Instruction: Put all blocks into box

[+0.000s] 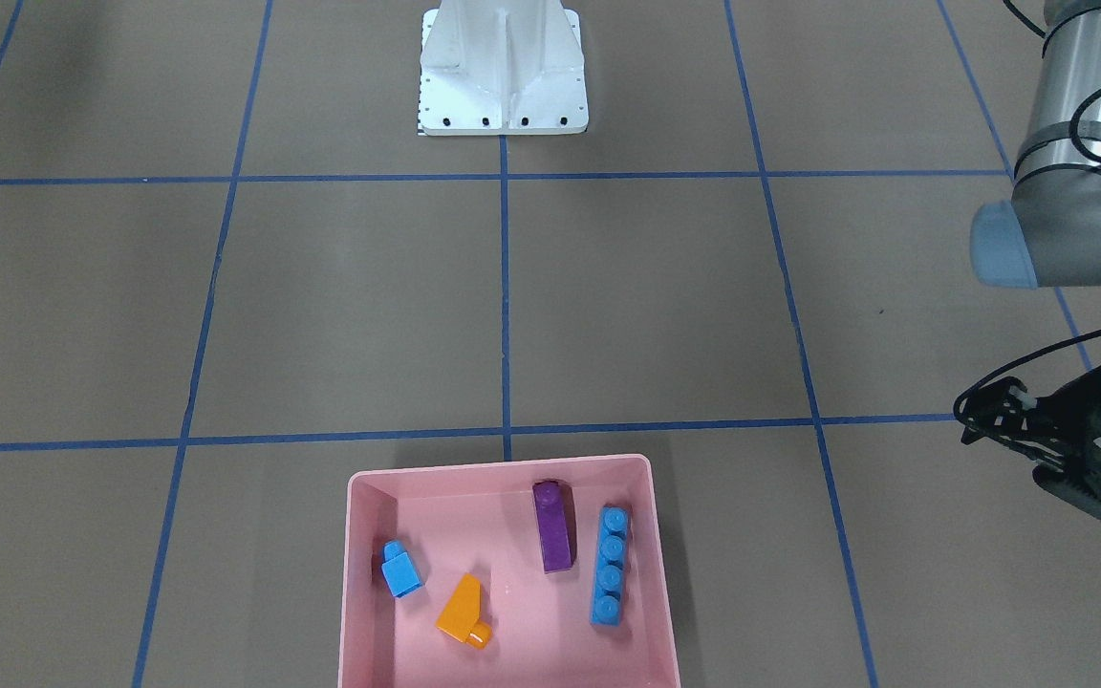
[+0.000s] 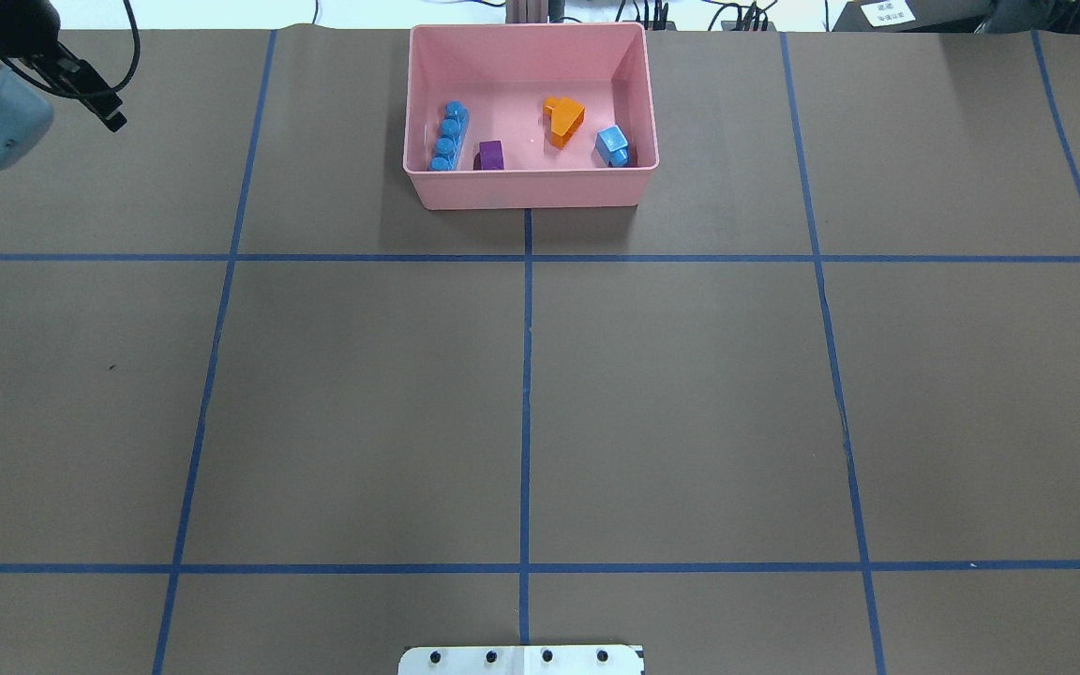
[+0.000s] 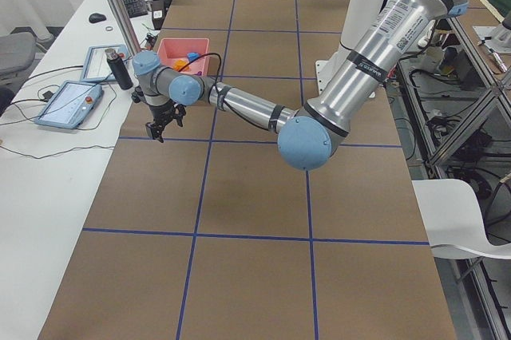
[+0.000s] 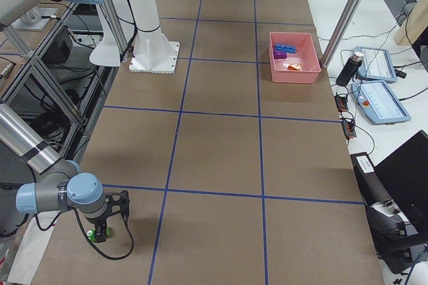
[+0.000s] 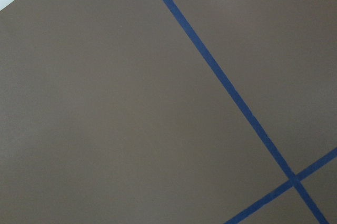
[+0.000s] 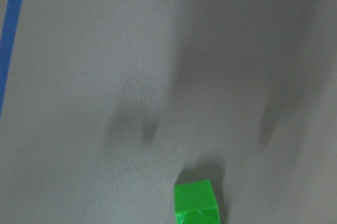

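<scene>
brown worktop, gridded with blue tape. the pink box sits at the middle of the operators' edge.

the front view shows four blocks lying inside it. the long blue block lies along the wall on the robot's left, with the purple block just beside it. the orange block is nearer the middle and the small blue block is by the opposite wall. in the overhead view the box's near wall half hides the purple one.

the green block shows only in the side views and the right wrist view. it is near the worktop's corner at the robot's right end, well apart from the box and at the tips of the right gripper. those fingers are spread, not pinching it.

the left gripper hangs over the operators' edge, left of the box. it is open too.
</scene>
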`<act>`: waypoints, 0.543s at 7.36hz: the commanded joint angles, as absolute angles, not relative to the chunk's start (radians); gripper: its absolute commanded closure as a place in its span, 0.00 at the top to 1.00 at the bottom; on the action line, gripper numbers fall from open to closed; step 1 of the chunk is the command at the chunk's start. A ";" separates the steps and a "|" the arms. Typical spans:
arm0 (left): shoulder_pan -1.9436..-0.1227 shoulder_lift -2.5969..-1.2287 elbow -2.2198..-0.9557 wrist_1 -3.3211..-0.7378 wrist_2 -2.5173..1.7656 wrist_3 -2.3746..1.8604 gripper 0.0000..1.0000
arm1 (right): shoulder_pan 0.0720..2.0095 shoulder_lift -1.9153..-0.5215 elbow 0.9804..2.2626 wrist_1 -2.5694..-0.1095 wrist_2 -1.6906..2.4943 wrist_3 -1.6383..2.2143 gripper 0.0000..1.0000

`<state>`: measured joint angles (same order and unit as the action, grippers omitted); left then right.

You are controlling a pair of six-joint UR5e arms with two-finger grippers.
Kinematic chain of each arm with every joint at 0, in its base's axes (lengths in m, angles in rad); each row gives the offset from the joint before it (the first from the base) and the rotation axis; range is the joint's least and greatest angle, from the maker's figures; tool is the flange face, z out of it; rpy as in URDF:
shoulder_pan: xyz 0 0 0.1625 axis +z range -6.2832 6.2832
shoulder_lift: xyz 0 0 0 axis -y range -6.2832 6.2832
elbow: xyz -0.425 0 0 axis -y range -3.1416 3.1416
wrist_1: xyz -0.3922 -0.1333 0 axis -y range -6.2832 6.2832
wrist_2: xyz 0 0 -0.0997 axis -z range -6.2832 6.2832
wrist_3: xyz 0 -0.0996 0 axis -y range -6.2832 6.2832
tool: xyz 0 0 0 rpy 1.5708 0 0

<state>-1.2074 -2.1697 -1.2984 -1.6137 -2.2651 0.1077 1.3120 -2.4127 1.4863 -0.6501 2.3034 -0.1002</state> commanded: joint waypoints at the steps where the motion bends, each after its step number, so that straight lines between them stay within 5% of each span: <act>1: -1.207 -2.168 -1.302 -1.614 -2.266 0.107 1.00 | 1.312 -2.378 1.396 -0.649 2.339 -0.163 0.99; 2: -1.207 -2.168 -1.313 -1.614 -2.269 0.107 1.00 | 1.312 -2.378 1.396 -0.649 2.338 -0.170 0.99; 3: -1.207 -2.158 -1.325 -1.614 -2.270 0.107 1.00 | 1.312 -2.370 1.396 -0.647 2.339 -0.187 0.86; 4: -1.206 -2.140 -1.341 -1.614 -2.270 0.107 1.00 | 1.310 -2.364 1.396 -0.649 2.339 -0.186 0.52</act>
